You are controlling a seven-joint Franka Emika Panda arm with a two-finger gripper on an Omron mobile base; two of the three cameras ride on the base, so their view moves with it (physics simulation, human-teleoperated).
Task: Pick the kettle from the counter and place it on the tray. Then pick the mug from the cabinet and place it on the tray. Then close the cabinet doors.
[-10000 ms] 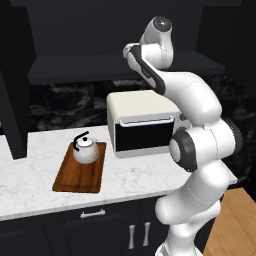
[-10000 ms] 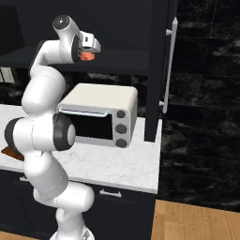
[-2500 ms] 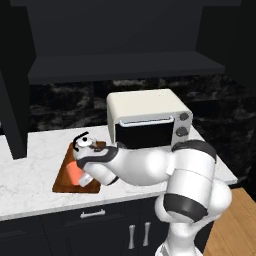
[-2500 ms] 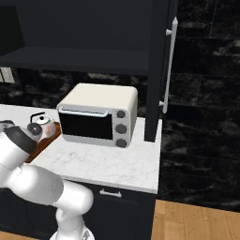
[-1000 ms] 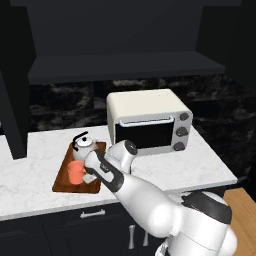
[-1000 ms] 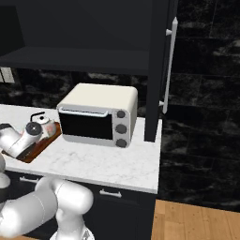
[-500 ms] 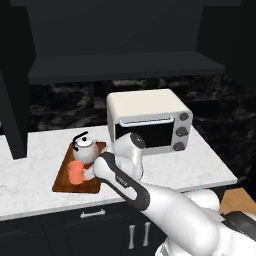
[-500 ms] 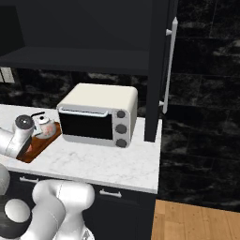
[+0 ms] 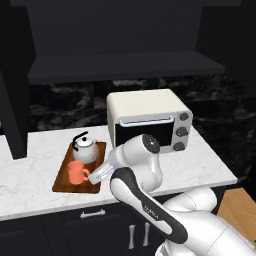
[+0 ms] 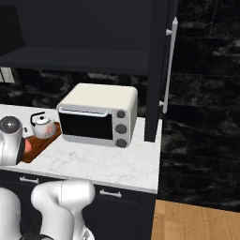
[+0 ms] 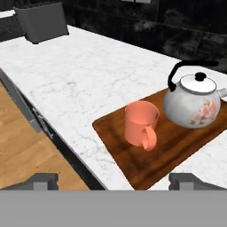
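- Hand view: the gripper [image 11: 113,179] hangs just short of the tray [image 11: 133,162], its two tips spread as wide as they go and nothing between them; I'd say it has no more business with the mug.
- The mug [image 11: 140,124] stands upright on the tray's near end, handle toward the gripper, apart from the tips, so it looks set down for good.
- Farther along the tray sits the kettle [image 11: 193,101], just beside the mug, not touching; both seem grouped there as the task asks.
- The counter [image 11: 80,84] carries the tray near its front edge.
- Beyond the tray, the cabinet doors [image 10: 159,70] stand open, which I judge is the remaining step.
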